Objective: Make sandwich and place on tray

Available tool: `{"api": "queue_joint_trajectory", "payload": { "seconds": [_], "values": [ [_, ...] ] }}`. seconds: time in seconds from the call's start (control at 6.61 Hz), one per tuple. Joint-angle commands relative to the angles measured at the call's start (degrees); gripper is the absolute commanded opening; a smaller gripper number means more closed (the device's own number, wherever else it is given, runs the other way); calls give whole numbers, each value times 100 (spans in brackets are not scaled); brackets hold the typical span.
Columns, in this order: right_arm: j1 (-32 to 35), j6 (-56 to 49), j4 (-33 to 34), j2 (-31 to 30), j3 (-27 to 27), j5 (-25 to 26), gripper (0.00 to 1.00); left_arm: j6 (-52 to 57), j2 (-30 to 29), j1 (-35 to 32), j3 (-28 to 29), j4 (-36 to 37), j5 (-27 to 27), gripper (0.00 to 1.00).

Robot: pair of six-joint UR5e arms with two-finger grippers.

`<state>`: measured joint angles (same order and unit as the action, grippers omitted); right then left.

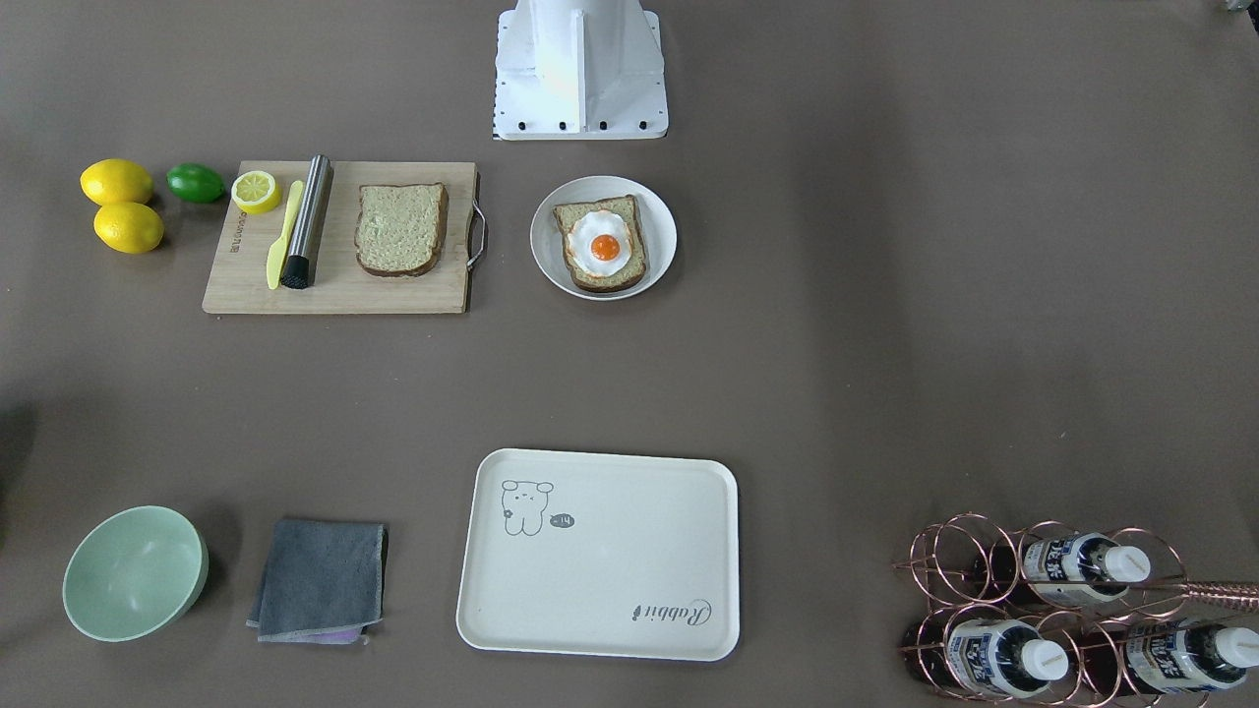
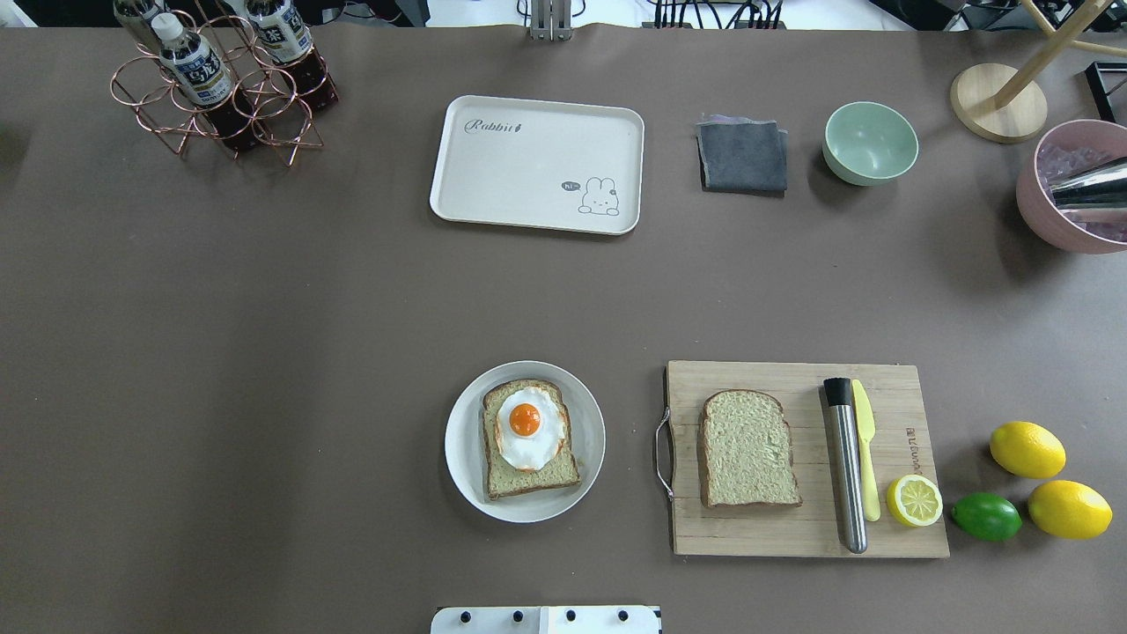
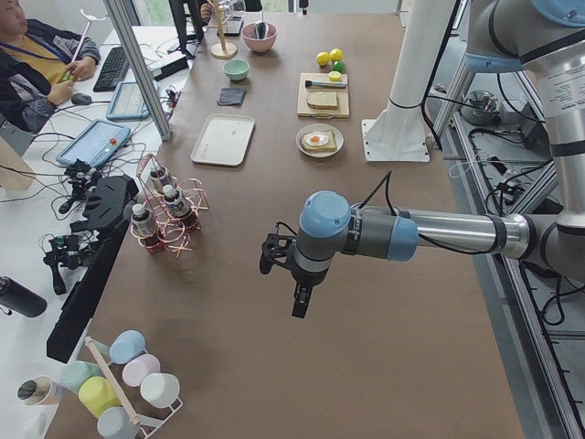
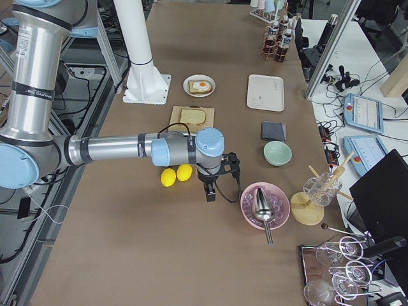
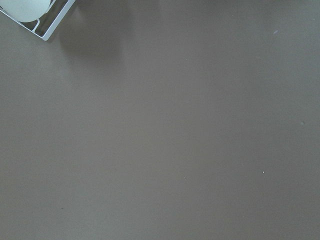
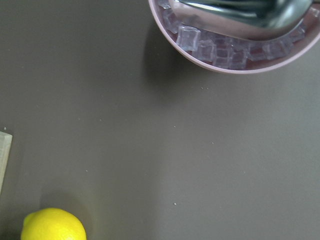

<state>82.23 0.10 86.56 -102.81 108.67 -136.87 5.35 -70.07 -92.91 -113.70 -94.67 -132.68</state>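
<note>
One square brown-crusted bread slice (image 2: 531,480) is lying on the round white plate (image 2: 460,440), carrying the white-and-orange fried egg (image 2: 526,428). The second pale bread slice (image 2: 748,449) is resting uncovered on the wooden cutting board (image 2: 792,533), near the plate on the robot's right. The cream-white rounded-rectangle tray (image 2: 528,167) is sitting well apart from both, across from the robot's base. The left gripper (image 3: 300,306) is hanging over the brown table (image 3: 366,366). The right gripper (image 4: 210,193) is hovering near two yellow lemons (image 4: 168,177) and a pink bowl (image 4: 244,203). Whether either claw is wide or narrow cannot be told from these side views.
</note>
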Motion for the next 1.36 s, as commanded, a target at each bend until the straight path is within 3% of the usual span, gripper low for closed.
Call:
{"api": "queue_joint_trajectory", "payload": {
  "seconds": [0.0,0.45,0.61,0.76,1.06,1.21],
  "values": [
    [-965,1932,-1223,42,57,-41,98,-16,29,-16,-38,-34,-3,98],
    [-2829,5268,-3244,287,92,90,98,-60,29,-52,-29,-192,41,98],
    [-3566,6578,-3511,549,197,761,98,-60,20,-52,-29,-193,50,98],
    [-4182,7139,-3462,891,250,1437,99,-69,-15,-52,-29,-193,58,98],
    [-4687,7478,-2772,1384,355,1732,98,-69,-41,-52,-29,-193,50,98],
    [-4977,7557,-2358,1561,539,2196,98,-78,-41,-52,-38,-193,50,98]
  ]
}}
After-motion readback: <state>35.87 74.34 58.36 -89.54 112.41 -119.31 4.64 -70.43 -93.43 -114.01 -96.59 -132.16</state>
